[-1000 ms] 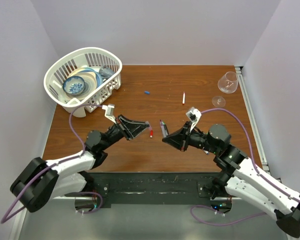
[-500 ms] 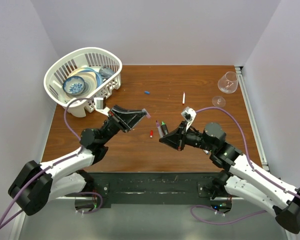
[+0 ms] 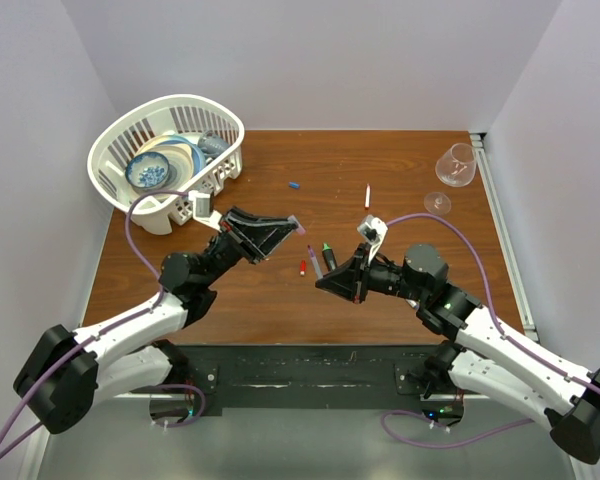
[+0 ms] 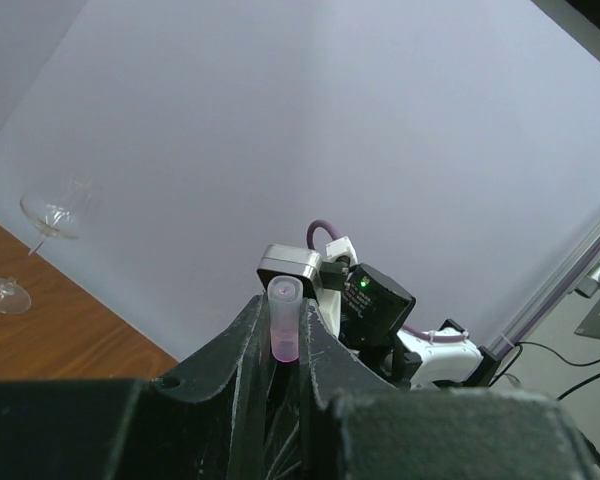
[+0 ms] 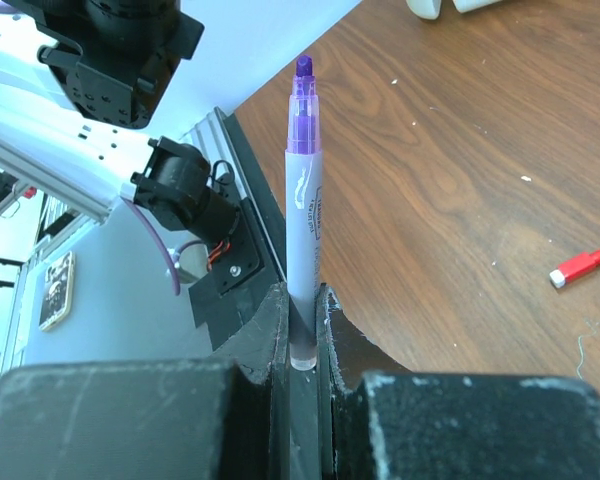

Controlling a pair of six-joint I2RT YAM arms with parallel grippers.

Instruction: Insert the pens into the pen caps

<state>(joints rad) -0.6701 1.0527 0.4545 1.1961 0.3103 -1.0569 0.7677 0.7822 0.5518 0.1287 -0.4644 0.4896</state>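
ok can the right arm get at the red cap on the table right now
Reach, likely yes: the red cap lies bare just beside the right gripper, nothing between. Grasping it, no: its jaws are shut on the purple pen.

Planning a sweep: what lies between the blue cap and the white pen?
Only bare table between the blue cap and the white pen, seen in the top view.

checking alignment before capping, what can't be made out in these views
Left wrist: far side of the translucent pink plastic cap, turned away from the camera.
Right wrist: barrel print of the thin purple pen, too small to read.
Top external: which end of the tiny blue plastic cap is open, too small.
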